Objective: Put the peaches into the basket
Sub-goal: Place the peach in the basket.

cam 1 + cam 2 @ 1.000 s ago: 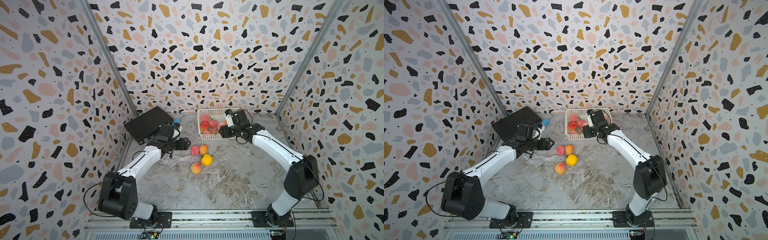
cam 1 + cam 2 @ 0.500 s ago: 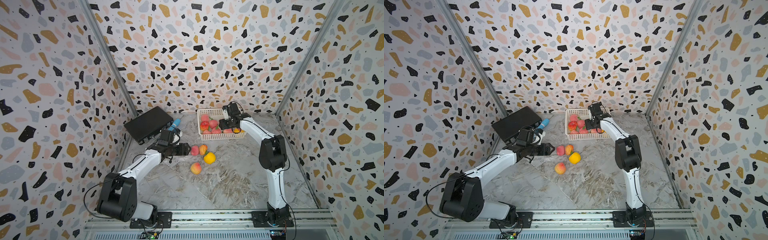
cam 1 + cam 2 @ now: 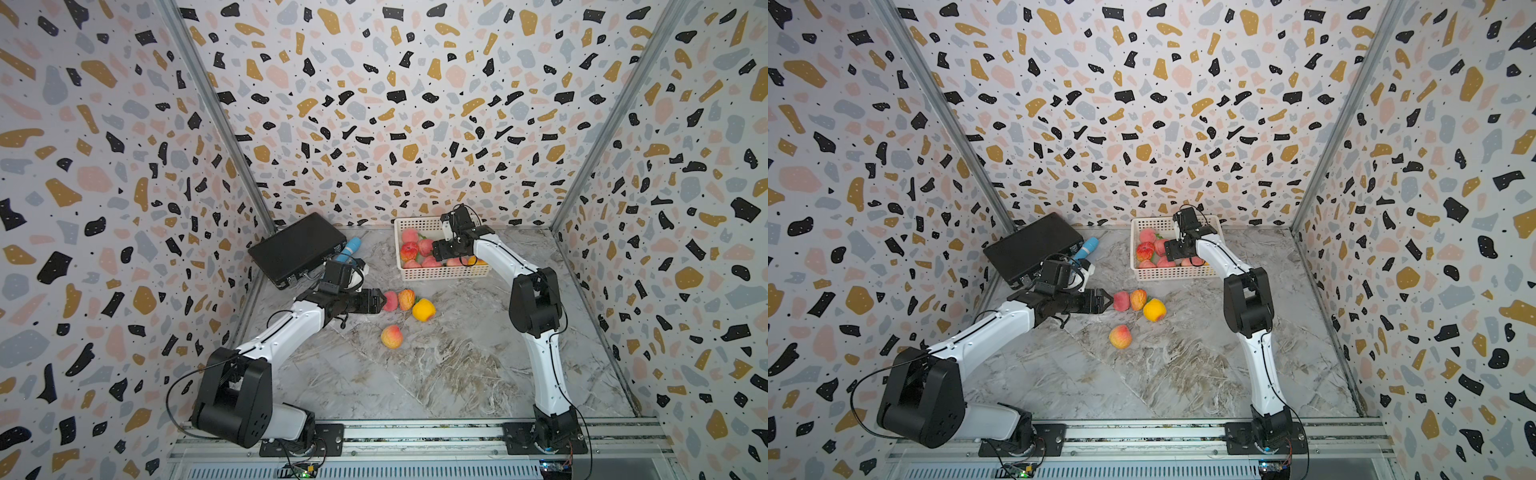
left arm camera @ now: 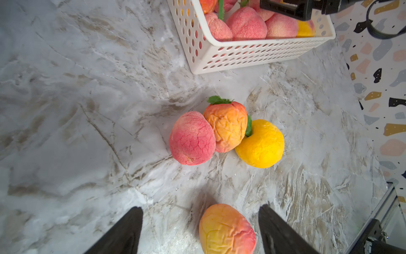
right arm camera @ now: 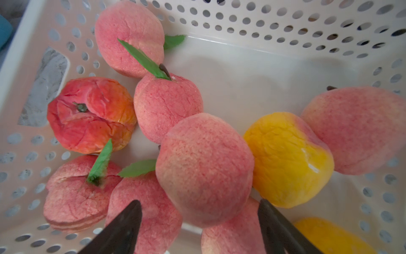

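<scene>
A flat black case (image 3: 297,248) is seen in both top views at the far left corner of the marble-patterned tabletop (image 3: 436,374). A blue cylinder (image 3: 352,248) is laid just beside it. The tabletop is enclosed by speckled walls (image 3: 395,104).

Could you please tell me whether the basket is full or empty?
Partly full: the basket holds several peaches, and bare floor shows beside them.

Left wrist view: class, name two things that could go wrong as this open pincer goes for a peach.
1. The pink peach touches the wrinkled orange peach, which touches the yellow peach; gripping one may send the others rolling.
2. The right pincer hangs over the basket, so the left pincer could hit it when delivering.
</scene>
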### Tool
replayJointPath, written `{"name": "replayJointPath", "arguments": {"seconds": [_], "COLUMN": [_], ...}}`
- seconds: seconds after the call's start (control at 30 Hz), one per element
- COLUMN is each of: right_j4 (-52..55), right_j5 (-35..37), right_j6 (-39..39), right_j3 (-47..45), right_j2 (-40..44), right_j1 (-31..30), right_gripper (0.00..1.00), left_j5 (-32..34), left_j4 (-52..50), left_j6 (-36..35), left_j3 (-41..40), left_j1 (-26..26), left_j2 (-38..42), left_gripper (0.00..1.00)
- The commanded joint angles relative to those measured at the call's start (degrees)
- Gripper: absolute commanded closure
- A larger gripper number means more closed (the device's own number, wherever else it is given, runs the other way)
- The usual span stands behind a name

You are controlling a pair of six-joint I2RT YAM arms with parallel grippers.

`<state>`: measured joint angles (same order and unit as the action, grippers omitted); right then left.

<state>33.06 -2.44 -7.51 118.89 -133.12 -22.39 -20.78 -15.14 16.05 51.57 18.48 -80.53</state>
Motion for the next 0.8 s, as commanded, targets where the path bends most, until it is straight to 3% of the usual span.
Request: {"name": "replayJointPath", "arguments": {"seconds": [0.0,0.13,0.3,0.47,0.77], "right_j4": [2.35,1.27,-4.61,-8.70,-10.79], "right_j5": [-0.08,0.15,0.48,0.93,1.56], "right_j6": [0.24,-0.21,-1.73,-2.94,-4.40], "right_j3": [1.93,-2.78,-16.52,-30.07,-44.99], "right_j2": [5.29,11.91,24.56,35.00,46.47], "right_j1": [0.09,0.11,0.07,0.11,0.12], "right_gripper": [0.13,0.13,0.12,0.12,0.12], "left_j5": [-0.58,0.15,2.78,5.62,9.21], "left_j4": [0.19,0.03,-0.84,-2.39,-5.25], "left_j6": [-1.14,-2.00,-2.46,-2.99,-4.48], "left_j3": [1.98,3.54,7.10,11.78,18.06], "left_j1": [1.20,3.03,4.36,4.38,4.88], "left_j2": [-1.51,-3.78,-8.91,-13.99,-21.30], "left_gripper": [0.16,0.14,0.14,0.21,0.23]}}
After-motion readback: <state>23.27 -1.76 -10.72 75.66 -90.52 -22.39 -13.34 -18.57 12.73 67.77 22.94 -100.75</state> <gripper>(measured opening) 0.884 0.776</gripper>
